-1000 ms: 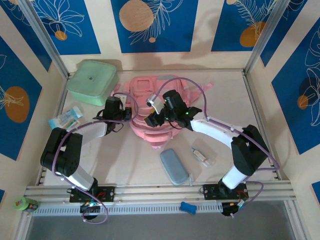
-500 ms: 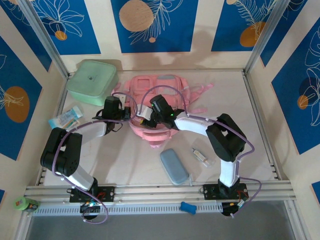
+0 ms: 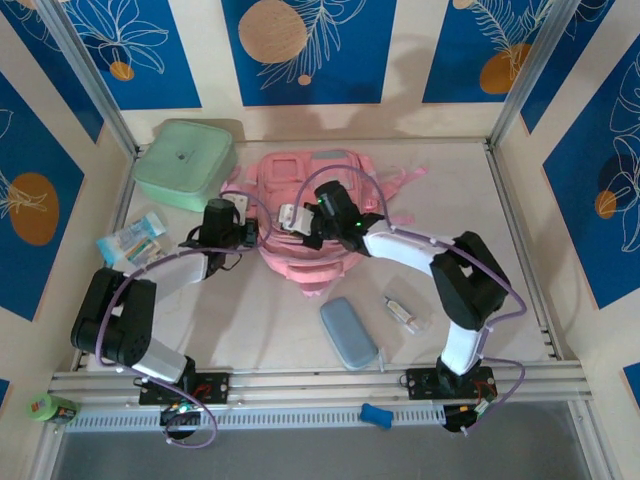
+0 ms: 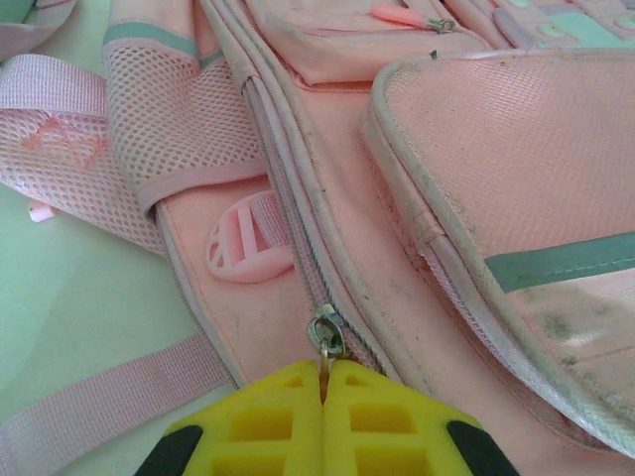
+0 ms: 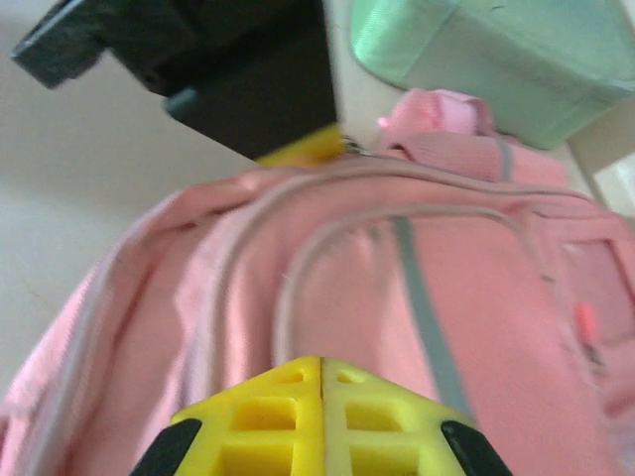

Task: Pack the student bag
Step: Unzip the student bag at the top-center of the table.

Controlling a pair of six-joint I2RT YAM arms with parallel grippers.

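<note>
The pink student bag point(image 3: 305, 170) lies flat mid-table, its front up. My left gripper point(image 3: 250, 232) is at the bag's left side. In the left wrist view its yellow fingers point(image 4: 322, 382) are shut on the ring of the metal zipper pull point(image 4: 327, 332) on the bag's side zip point(image 4: 288, 198). My right gripper point(image 3: 298, 232) is over the bag's middle and points left. In the right wrist view its fingers point(image 5: 321, 365) are shut and are held above the pink front panel point(image 5: 397, 297). No fabric is pinched. The left gripper point(image 5: 298, 149) shows beyond it.
A mint-green lidded box point(image 3: 185, 163) stands at the back left, touching the bag's corner. A grey-blue oval case point(image 3: 348, 333) and a small clear packet point(image 3: 405, 312) lie in front of the bag. A blue-and-white packet point(image 3: 132, 238) lies at the left wall.
The right gripper's jaws have closed, and it has shifted over the bag's middle while its elbow swung. The left gripper has stayed shut on the zipper pull and edged slightly left.
</note>
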